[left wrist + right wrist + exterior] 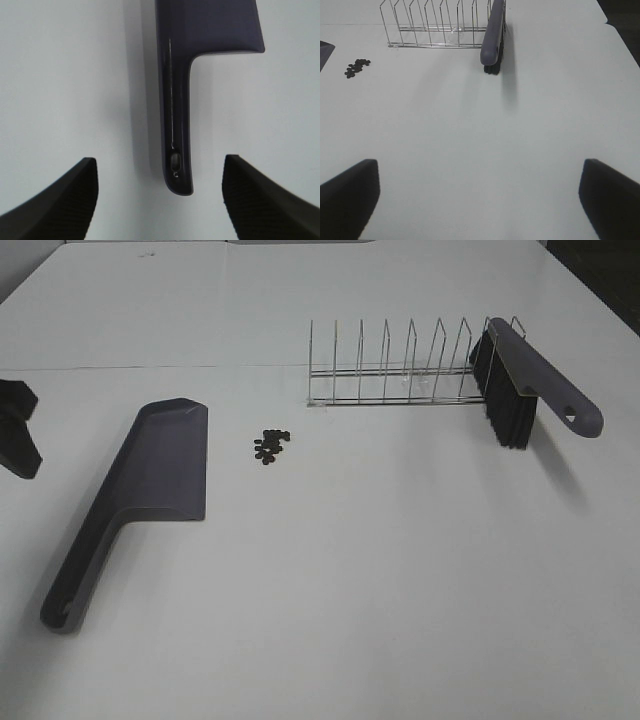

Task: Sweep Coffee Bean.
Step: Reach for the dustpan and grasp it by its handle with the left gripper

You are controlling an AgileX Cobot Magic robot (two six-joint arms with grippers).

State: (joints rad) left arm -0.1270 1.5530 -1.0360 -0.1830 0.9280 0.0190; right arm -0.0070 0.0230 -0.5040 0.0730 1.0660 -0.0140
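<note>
The coffee bean cluster (270, 446) lies on the white table just right of the purple dustpan (160, 480), and shows small in the right wrist view (357, 67). The dustpan lies flat, its handle pointing toward the front left. My left gripper (160, 159) is open, with the handle end (177, 175) on the table well below its fingers. In the high view it shows only as a dark shape (18, 435) at the left edge. The brush (520, 380) leans in the wire rack's right end. My right gripper (479, 162) is open and empty, well short of the brush (492, 35).
A wire rack (390, 370) with several slots stands at the back right of the table (350, 590). It also appears in the right wrist view (430, 25). A dark area lies beyond the table's far right corner (600, 280).
</note>
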